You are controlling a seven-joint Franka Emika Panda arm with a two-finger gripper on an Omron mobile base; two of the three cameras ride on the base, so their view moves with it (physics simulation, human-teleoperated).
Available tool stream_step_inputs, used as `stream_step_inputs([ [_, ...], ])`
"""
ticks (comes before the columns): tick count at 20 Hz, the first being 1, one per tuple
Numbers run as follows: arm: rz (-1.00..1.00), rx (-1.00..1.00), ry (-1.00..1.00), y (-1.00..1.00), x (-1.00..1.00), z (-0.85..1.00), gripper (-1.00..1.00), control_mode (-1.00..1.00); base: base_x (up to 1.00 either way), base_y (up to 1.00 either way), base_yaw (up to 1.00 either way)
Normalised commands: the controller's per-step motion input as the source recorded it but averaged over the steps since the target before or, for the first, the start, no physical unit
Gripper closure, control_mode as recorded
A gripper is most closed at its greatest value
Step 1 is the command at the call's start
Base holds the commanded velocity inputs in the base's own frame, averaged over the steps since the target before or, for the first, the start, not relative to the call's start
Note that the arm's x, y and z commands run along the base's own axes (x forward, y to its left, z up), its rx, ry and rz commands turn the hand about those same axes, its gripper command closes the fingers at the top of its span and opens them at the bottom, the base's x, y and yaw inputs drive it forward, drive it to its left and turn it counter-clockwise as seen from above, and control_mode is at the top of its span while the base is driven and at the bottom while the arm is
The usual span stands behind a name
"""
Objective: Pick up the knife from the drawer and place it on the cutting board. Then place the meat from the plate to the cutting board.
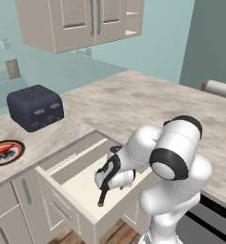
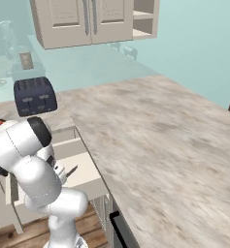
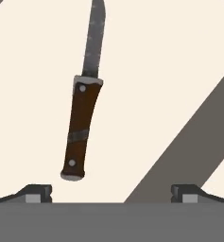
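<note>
**Gripper poised above the knife in the open drawer**

The first step is in hand: the two-finger gripper (image 3: 111, 193), jaws spread wide and empty, hangs above the small knife with grey metal blade and dark brown handle (image 3: 81, 127), which lies flat on the floor of the pulled-out cream-beige drawer (image 1: 81, 217). Next, I judge, it must descend and straddle the handle. The left base view adds the dark-rimmed plate (image 1: 16, 156) carrying reddish-orange meat (image 1: 1, 149).
</note>
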Motion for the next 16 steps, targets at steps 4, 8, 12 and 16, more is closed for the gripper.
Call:
stream_step_inputs([
  [4,0.0,0.0,0.0,0.0,0.0,-0.28,-1.0,-1.0,0.0,0.0,0.0],
  [8,0.0,0.0,-0.04,0.0,0.0,-0.17,-1.0,-1.0,0.0,0.0,0.0],
  [12,0.0,0.0,-0.08,0.05,0.02,-0.16,-1.0,-1.0,0.0,0.0,0.0],
  [16,0.0,0.0,-0.09,0.11,0.0,-0.17,-1.0,-1.0,0.0,0.0,0.0],
])
